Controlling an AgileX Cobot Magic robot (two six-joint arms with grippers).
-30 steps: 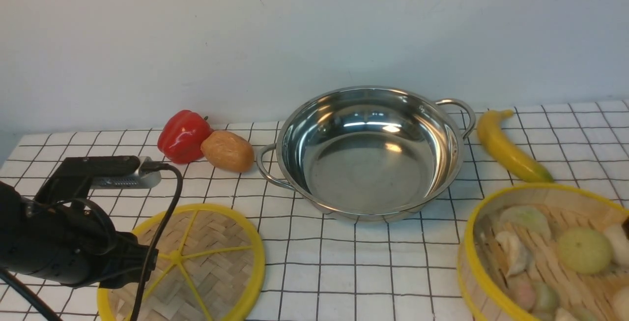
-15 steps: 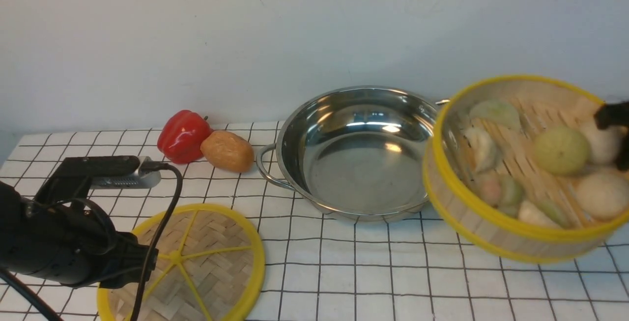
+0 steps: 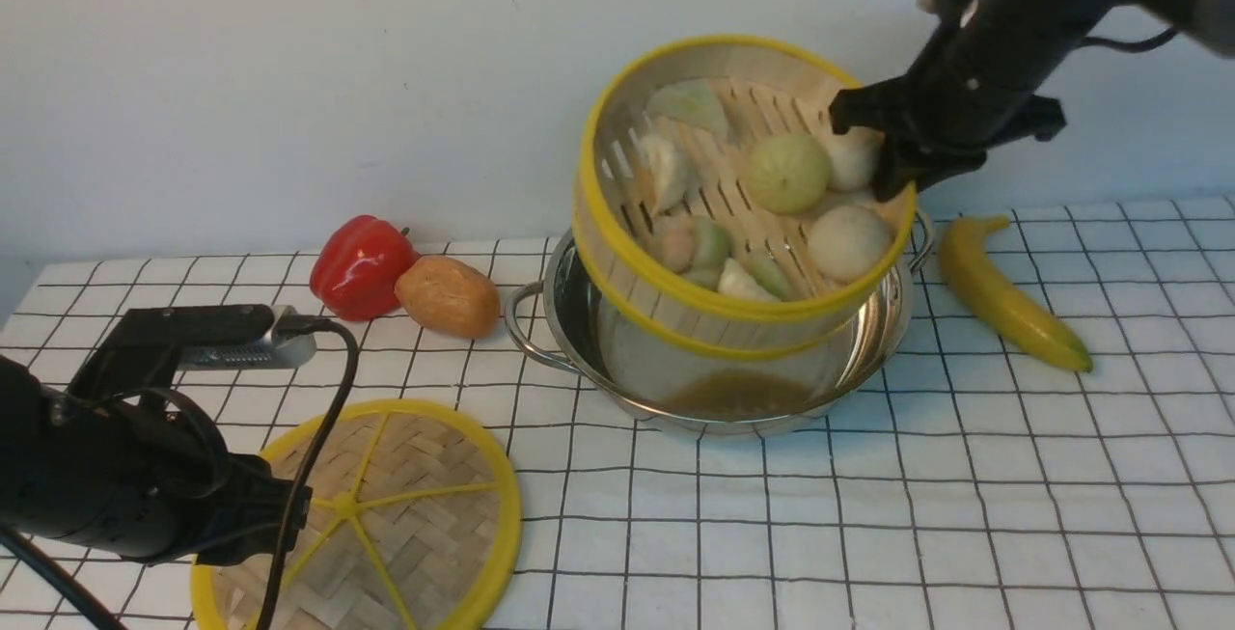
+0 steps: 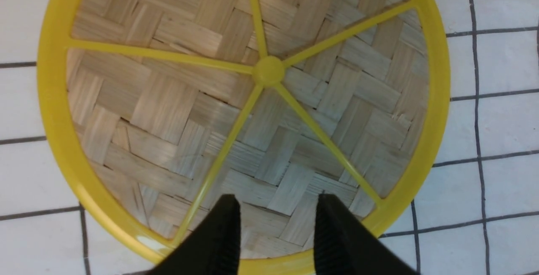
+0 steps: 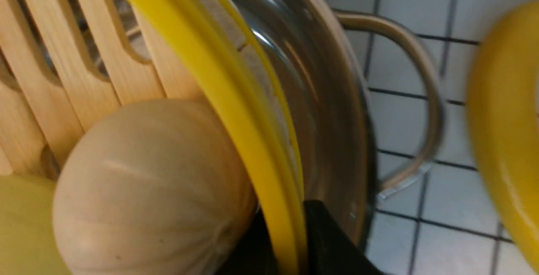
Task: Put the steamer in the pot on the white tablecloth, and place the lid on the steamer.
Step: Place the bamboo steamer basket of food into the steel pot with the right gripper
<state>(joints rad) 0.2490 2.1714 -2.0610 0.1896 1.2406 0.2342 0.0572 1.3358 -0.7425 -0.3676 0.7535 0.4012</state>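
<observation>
Front view: your right gripper (image 3: 892, 162) pinches the yellow-banded bamboo steamer (image 3: 733, 215) at its 2 o'clock rim. It hangs tilted over the shiny steel two-handled pot (image 3: 569, 331) on the white grid-lined tablecloth (image 3: 868, 514), not yet seated.

Left wrist view: the left gripper (image 4: 278, 201), jaws spread, hangs above the flat woven yellow-spoked lid (image 4: 168, 110), untouched.

Right wrist view: the fingertips (image 5: 332, 245) are cropped, and steamer-to-pot contact is unclear.

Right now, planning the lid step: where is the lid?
Front view, near left: the lid lies flat on the white tablecloth, nearer the camera than the potato, with the open jaws of the left gripper above it.
</observation>
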